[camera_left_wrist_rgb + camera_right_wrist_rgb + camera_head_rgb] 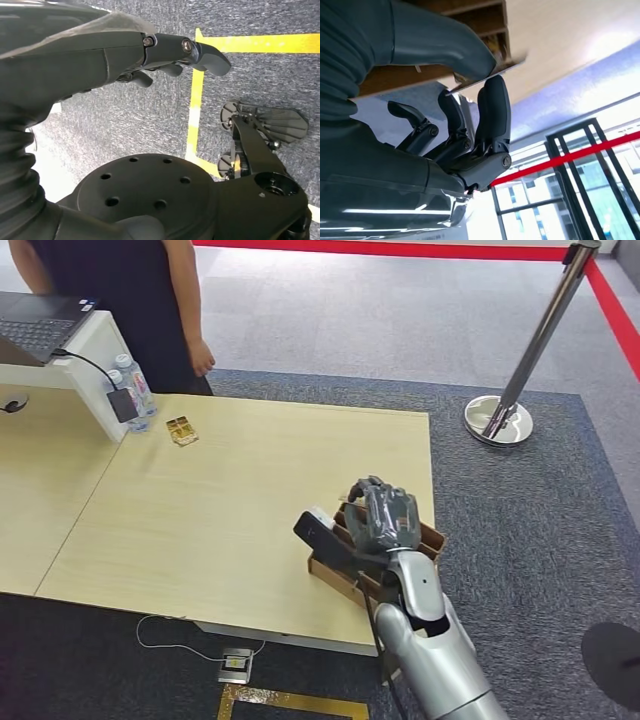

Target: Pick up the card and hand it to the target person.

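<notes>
A thin card [490,75] sits pinched between the thumb and dark fingers of the right robot hand [381,520], just over the open cardboard box [430,537] at the near edge of the pale wooden surface [249,500]. The pickup looks done or all but done; the handover is left. Well beyond that robot hand, at the far side of the surface, stands a person [143,300] with one arm hanging down. A small gold-patterned item [182,430] and water bottles [134,390] lie near the person. The left robot hand [177,55] hangs over grey carpet, fingers loosely apart, holding nothing. From the head view the card is hidden under the fingers; whether it has cleared the box is hard to judge.
</notes>
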